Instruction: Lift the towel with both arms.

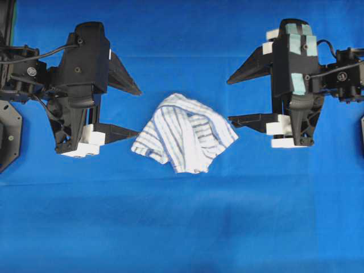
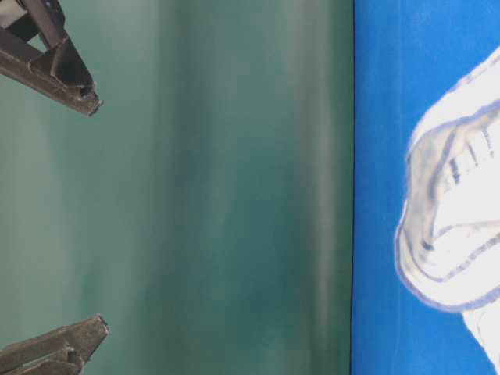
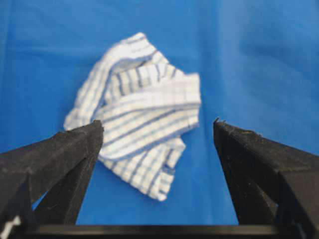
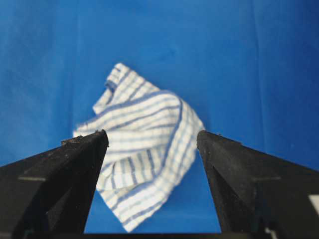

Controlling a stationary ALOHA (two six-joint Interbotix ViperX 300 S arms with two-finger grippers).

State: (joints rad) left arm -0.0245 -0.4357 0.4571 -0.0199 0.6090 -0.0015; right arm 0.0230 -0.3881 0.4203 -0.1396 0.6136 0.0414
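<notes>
The towel [image 1: 185, 133], white with thin blue and grey stripes, lies crumpled on the blue table cover between the two grippers. My left gripper [image 1: 138, 112] is open and empty just left of it, its lower finger close to the towel's left edge. My right gripper [image 1: 229, 100], with pale green tape patches, is open and empty just right of it, its lower finger at the towel's right edge. In the left wrist view the towel [image 3: 139, 114] lies ahead of the open gripper [image 3: 158, 124]. In the right wrist view the towel [image 4: 144, 149] lies between and beyond the open gripper [image 4: 152, 134].
The blue cover [image 1: 182, 227] spans the whole table. Black arm bases sit at the left edge [image 1: 8, 131] and the right edge [image 1: 352, 74]. The table-level view shows a green backdrop [image 2: 219, 187], two black fingertips [image 2: 86, 98] spread wide, and part of the towel [image 2: 461, 226].
</notes>
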